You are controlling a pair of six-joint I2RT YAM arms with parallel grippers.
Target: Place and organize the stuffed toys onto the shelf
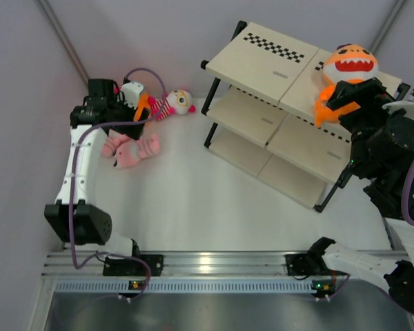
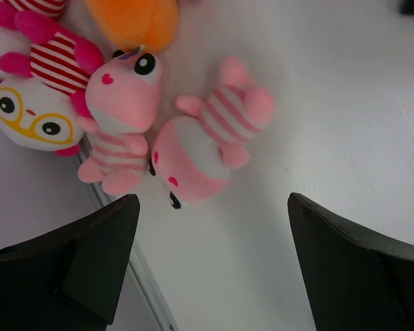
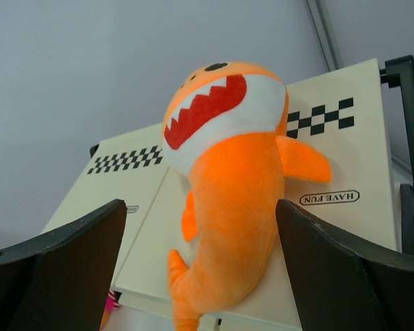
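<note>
On the shelf [image 1: 276, 58], the top right board carries one orange shark [image 3: 228, 186], lying on its back with the toothy mouth up. The right gripper [image 3: 200, 210] stands around it with the jaws apart, not pressing as far as I can see. I think the good move here is to pull straight away from the toy, so no finger catches the side fin (it sticks out toward the right finger). The left gripper [image 2: 214, 201], also with jaws apart and empty, hovers over the two pink dolls [image 2: 193, 158]. They lie on the table touching each other, with a striped doll [image 2: 34, 110] and the second shark [image 2: 134, 21] just beside, so it should close on one body only.
</note>
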